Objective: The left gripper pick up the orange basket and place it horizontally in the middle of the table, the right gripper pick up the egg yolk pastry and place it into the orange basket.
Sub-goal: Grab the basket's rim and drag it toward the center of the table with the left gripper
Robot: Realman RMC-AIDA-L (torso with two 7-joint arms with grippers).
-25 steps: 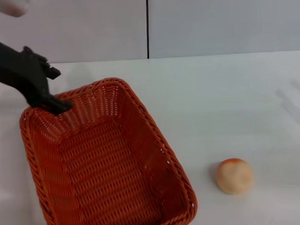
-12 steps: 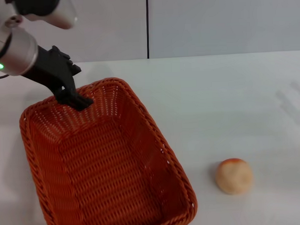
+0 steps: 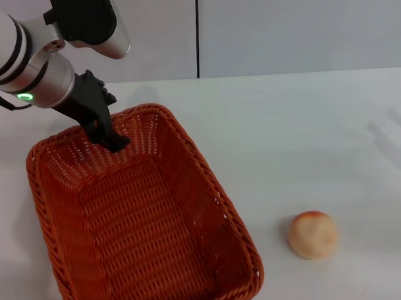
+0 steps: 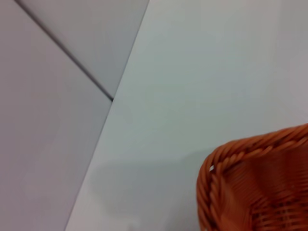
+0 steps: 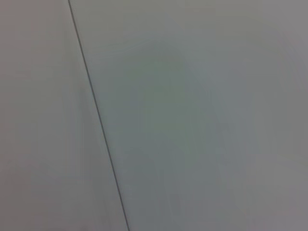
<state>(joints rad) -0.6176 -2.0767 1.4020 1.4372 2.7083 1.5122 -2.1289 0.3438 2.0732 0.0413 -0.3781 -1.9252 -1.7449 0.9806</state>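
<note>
Well, the orange basket (image 3: 140,218) sits at the near left of the table (image 3: 305,133), its long axis running front to back and skewed — not yet lying crosswise. It looks light and stiff, woven and grippy; the braided rim is the place to pinch. The left gripper (image 3: 113,141) is at the far rim, tips dipping just inside; they're open, not clamping it. The egg yolk pastry (image 3: 313,234) — soft, crumbly, apt to roll — rests well right of the basket.

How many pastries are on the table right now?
1. The small round beige egg yolk pastry sits on the white table, right of the woven orange basket; none in the basket.
</note>
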